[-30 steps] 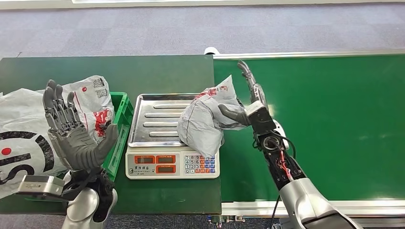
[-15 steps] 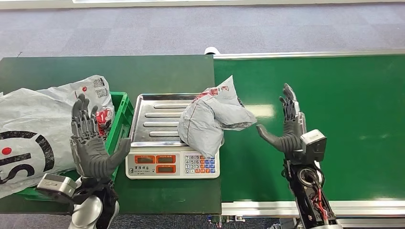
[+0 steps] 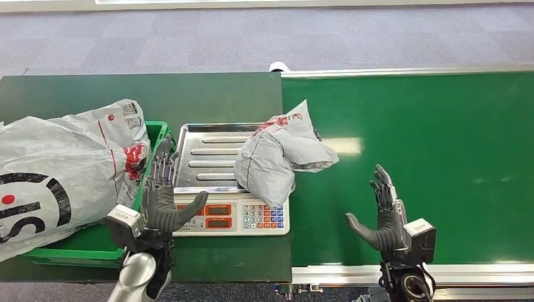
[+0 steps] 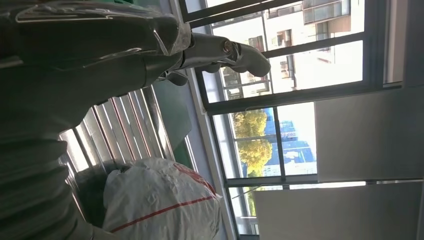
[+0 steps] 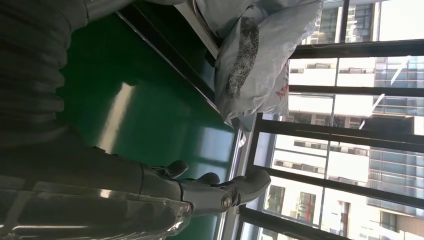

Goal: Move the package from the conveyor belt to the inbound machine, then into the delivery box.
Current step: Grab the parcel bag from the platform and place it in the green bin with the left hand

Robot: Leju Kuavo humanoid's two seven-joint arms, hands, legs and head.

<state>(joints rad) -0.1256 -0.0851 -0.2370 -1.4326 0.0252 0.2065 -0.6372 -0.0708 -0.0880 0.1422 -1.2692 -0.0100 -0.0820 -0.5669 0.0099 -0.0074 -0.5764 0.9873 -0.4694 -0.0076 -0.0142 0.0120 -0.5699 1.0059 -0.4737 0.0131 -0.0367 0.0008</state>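
A crumpled grey package (image 3: 277,157) with red markings lies on the right part of the scale's steel tray (image 3: 201,157), overhanging toward the green conveyor belt (image 3: 428,145). It shows in the left wrist view as a grey package (image 4: 160,205) on the ribbed tray (image 4: 125,130), and in the right wrist view as a grey package (image 5: 260,55). My left hand (image 3: 162,200) is open, raised in front of the scale's left front corner. My right hand (image 3: 385,220) is open above the belt's near edge, well right of the package. Neither hand touches anything.
The scale (image 3: 227,217) has orange displays and a keypad on its front. A green crate (image 3: 126,245) to its left holds a large grey-white bag (image 3: 56,170). The dark green table (image 3: 157,94) stretches behind them. The belt's metal rail (image 3: 352,274) runs along the near edge.
My right hand has let go of the package and drawn back to the belt's near edge. My left hand moved right from over the crate to the scale's front-left corner. The package stayed still.
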